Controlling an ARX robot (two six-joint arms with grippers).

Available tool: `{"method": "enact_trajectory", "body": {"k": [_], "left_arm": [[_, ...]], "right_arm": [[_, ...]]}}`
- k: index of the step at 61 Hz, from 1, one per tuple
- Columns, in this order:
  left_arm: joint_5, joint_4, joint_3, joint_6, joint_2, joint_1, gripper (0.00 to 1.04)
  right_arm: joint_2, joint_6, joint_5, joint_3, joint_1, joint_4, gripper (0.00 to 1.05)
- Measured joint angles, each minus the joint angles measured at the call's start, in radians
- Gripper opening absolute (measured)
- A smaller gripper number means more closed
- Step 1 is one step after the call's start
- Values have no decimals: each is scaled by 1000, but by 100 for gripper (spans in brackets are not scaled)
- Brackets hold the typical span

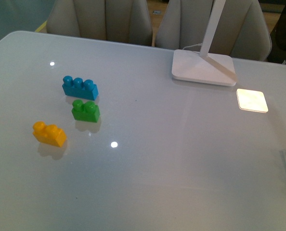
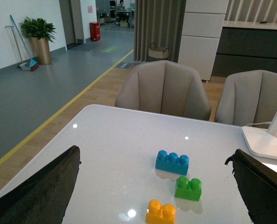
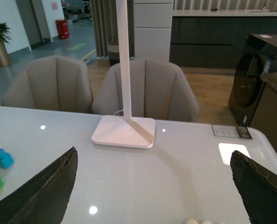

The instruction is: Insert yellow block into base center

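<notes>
1. Three bricks sit on the white surface (image 1: 157, 183). The yellow block (image 1: 49, 133) is nearest us on the left, the green brick (image 1: 85, 110) is just beyond it, and the blue brick (image 1: 80, 88) is beyond that. None of them touch.
2. Our left hand (image 2: 153, 154) is released, fingers spread wide with nothing between them, and the yellow block is the brick closest to it. The right hand (image 3: 153, 155) is spread the same way, holding nothing, and faces the lamp foot (image 1: 203, 67).
3. The base (image 3: 197, 221) is barely in shot. We only catch a few white studs at the edge of the right wrist view, plus a faint shape at the right edge of the front view that's probably the same thing. So it's well apart from the yellow block, across the surface.
4. Handling guess: it's hard plastic, so light and stiff with nothing to crush, but the smooth walls could slip. We'd pinch it across the two long flat sides below the studs, keeping it upright with the underside free to press onto the base.
5. Containers: none that we can see.
</notes>
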Motion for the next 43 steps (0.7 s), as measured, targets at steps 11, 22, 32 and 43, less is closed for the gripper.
{"method": "enact_trajectory", "body": {"k": [11,22,32,43], "left_arm": [[0,0,0,0,0,0,97],[0,0,0,0,0,0,97],[0,0,0,0,0,0,97],[0,0,0,0,0,0,97]], "right_arm": [[0,0,0,0,0,0,96],[0,0,0,0,0,0,96],[0,0,0,0,0,0,96],[0,0,0,0,0,0,96]]}}
